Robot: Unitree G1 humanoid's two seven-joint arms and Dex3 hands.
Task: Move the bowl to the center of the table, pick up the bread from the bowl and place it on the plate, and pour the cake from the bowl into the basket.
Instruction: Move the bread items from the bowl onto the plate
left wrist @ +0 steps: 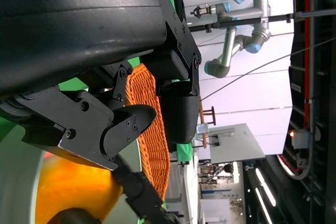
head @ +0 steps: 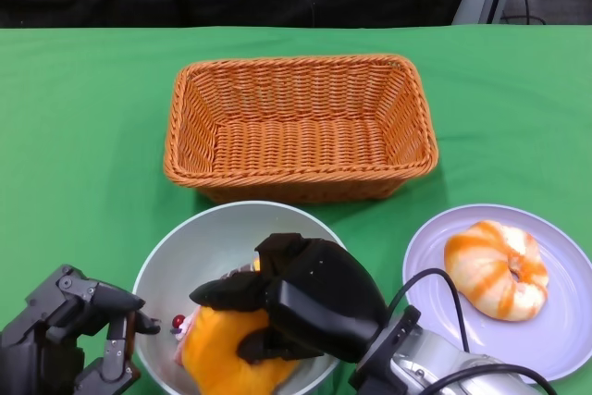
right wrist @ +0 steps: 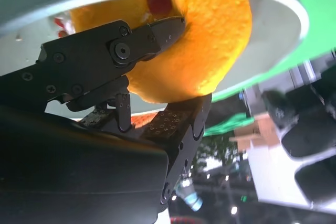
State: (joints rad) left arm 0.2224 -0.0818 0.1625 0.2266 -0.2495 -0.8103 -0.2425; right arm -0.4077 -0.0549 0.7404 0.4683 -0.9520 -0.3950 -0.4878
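Note:
A grey bowl [head: 231, 215] stands at the near middle of the green table. In it lies a large orange bread [head: 222, 353], and my right hand [head: 296, 298] reaches in from the right and grips it. The right wrist view shows the fingers [right wrist: 152, 35] closed around the bread [right wrist: 210, 40] under the bowl's rim [right wrist: 278, 3]. A small cake piece with a red dot [head: 178, 324] lies at the bowl's left side, mostly hidden. My left hand [head: 79, 330] hovers empty by the bowl's left rim. The wicker basket [head: 296, 64] stands empty behind the bowl.
A lilac plate [head: 564, 321] at the near right carries an orange-and-white striped bun [head: 497, 268]. The basket [left wrist: 152, 145] shows past my left hand [left wrist: 131, 77] in the left wrist view. Green cloth lies open to the left and right of the basket.

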